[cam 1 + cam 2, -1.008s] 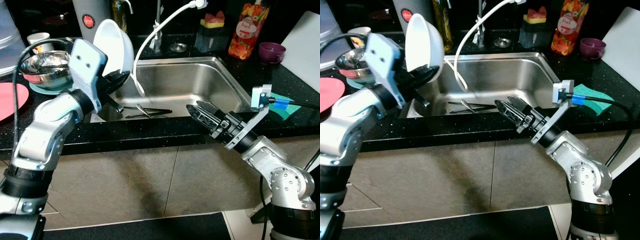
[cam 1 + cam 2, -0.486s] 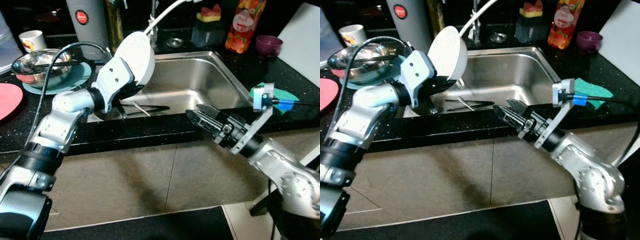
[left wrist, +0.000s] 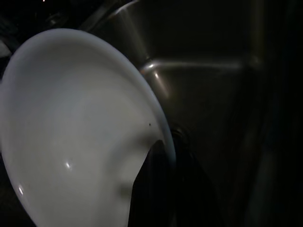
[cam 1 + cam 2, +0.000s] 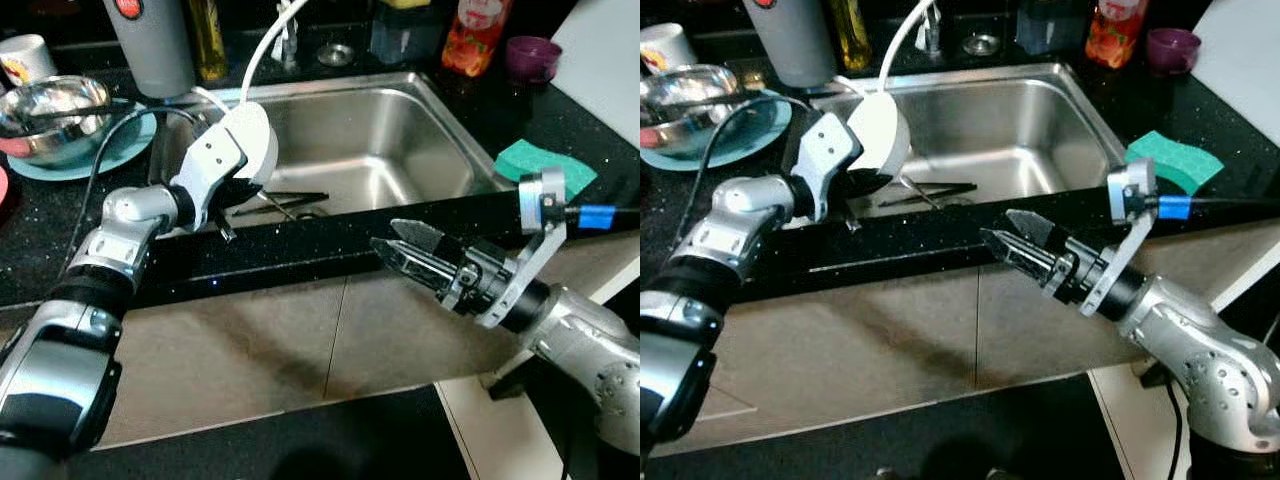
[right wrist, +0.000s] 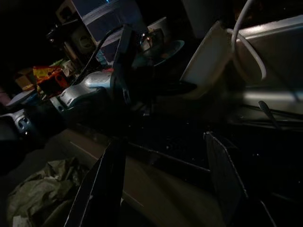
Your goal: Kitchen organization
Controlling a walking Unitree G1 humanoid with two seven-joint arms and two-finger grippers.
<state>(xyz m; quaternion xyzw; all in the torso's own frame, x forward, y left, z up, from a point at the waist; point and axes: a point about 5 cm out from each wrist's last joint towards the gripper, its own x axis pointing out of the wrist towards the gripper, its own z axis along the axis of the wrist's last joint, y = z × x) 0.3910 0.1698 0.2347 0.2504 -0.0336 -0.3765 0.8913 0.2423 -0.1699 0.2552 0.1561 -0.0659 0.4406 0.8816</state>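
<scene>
The left end effector (image 4: 238, 185) pinches the rim of one white bowl (image 4: 252, 150), holding it tilted on edge over the left side of the stainless sink (image 4: 380, 140); in the left wrist view a black finger (image 3: 154, 184) lies inside the bowl's rim. On the sink floor lie a few utensils (image 4: 285, 203), too thin to count surely. The right end effector (image 4: 410, 250) hangs in front of the black counter (image 4: 60, 230) edge, its two fingers spread apart and holding nothing. On the counter left of the sink one steel bowl (image 4: 50, 105) sits on one teal plate (image 4: 110, 150), with one white cup (image 4: 25, 58) behind. Right of the sink lies one green sponge (image 4: 545, 165); behind it stand one orange juice bottle (image 4: 475, 40) and one purple cup (image 4: 530, 55)
</scene>
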